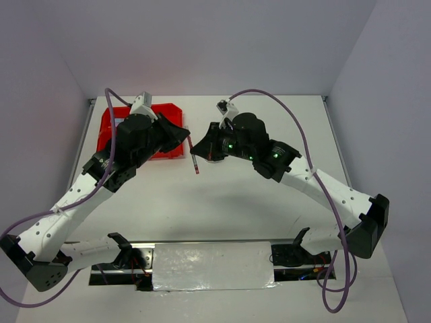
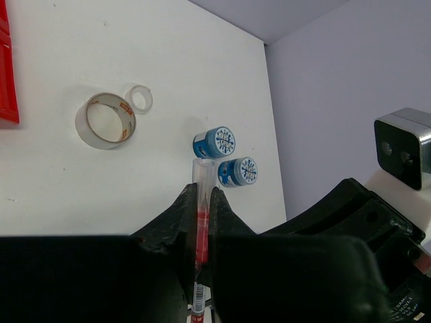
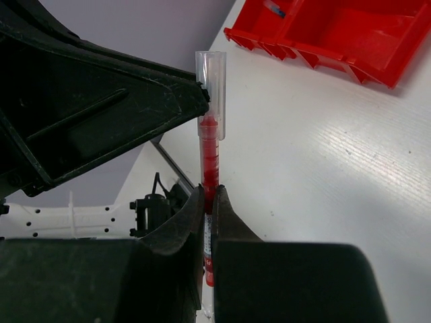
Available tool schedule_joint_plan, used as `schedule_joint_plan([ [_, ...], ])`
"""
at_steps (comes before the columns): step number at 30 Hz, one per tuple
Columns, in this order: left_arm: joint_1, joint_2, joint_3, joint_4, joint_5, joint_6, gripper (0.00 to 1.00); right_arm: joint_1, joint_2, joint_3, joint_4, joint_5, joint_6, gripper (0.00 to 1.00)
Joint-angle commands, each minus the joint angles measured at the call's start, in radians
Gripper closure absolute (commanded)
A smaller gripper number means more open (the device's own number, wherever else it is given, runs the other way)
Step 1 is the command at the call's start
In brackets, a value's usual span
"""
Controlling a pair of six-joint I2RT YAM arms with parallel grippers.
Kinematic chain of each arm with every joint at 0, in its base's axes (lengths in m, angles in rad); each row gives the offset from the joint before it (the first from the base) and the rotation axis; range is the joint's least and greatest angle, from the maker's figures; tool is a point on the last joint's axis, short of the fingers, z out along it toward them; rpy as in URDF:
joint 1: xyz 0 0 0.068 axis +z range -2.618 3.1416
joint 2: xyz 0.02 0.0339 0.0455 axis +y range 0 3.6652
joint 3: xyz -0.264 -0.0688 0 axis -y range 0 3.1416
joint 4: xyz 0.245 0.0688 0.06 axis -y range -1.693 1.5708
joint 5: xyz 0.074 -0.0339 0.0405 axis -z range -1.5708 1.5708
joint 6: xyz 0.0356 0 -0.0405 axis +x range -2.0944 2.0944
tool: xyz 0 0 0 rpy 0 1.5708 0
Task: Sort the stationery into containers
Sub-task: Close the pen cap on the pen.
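Note:
A thin red pen with a clear cap hangs over the table between the two arms. My left gripper is shut on the pen near its cap end. My right gripper is shut on the same pen lower down its barrel. One finger of the left gripper lies against the cap. The red containers stand at the back left, partly hidden under my left arm. On the table lie a large tape ring, a small clear ring and two blue-white tubs.
The red bin's corner shows at the left edge of the left wrist view, and its compartments at the top right of the right wrist view. Grey walls close the table at the back and sides.

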Motion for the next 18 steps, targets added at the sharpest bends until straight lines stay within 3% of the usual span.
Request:
schedule_joint_plan([
  [1,-0.005,-0.006,0.001,-0.021,0.017,0.022,1.0,-0.018,-0.023,0.021,0.099,0.033,-0.014,1.0],
  [13,-0.005,0.032,-0.033,0.059,0.158,0.092,1.0,-0.07,0.024,0.103,0.126,0.008,-0.135,1.0],
  [16,-0.004,0.025,-0.026,0.056,0.158,0.121,1.0,-0.07,0.009,0.085,0.186,-0.073,-0.227,1.0],
  [18,-0.005,0.014,-0.017,0.062,0.152,0.144,0.92,-0.067,-0.016,0.039,0.223,-0.146,-0.272,1.0],
])
